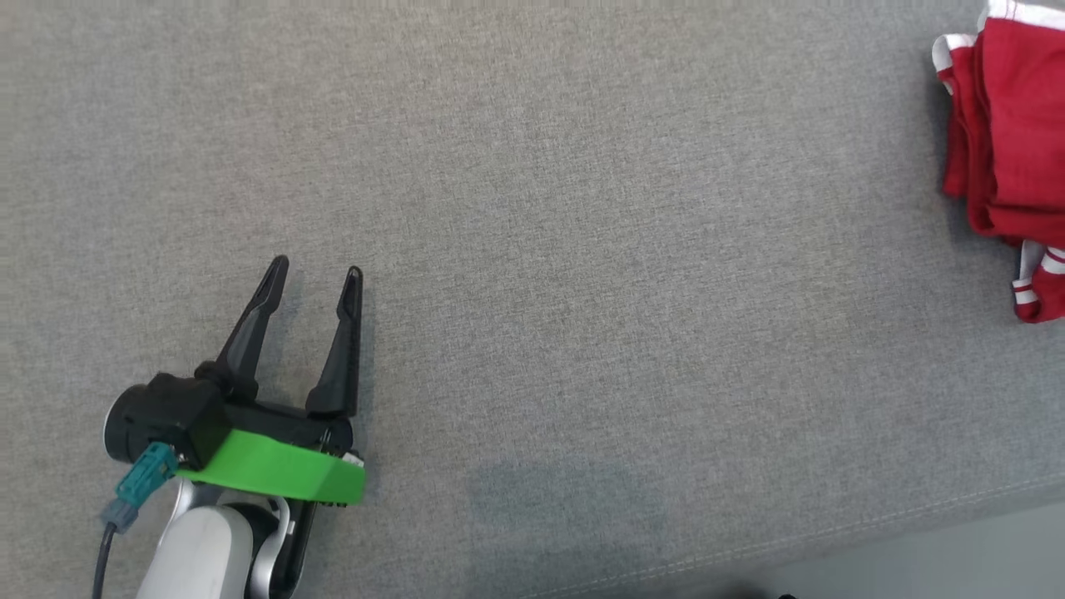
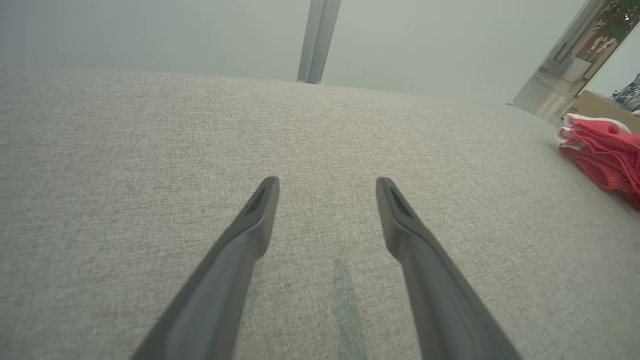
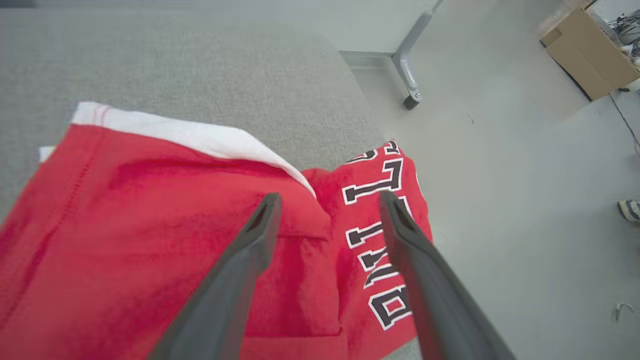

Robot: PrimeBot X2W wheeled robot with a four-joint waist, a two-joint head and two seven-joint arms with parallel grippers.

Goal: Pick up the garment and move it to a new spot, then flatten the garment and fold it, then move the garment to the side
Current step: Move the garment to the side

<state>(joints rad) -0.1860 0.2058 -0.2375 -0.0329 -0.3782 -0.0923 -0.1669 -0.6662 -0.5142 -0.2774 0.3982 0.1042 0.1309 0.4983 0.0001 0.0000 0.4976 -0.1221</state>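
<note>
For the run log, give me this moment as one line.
garment: red, lying at right edge of grey surface | left gripper: open, empty | right gripper: open, above garment

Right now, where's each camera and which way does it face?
Head view: on head, facing down at grey surface; open left gripper lower left.
Left wrist view: on left wrist, facing along its fingers across the surface.
Right wrist view: on right wrist, facing down past open right gripper onto red garment.
Shared: all three show the garment.
</note>
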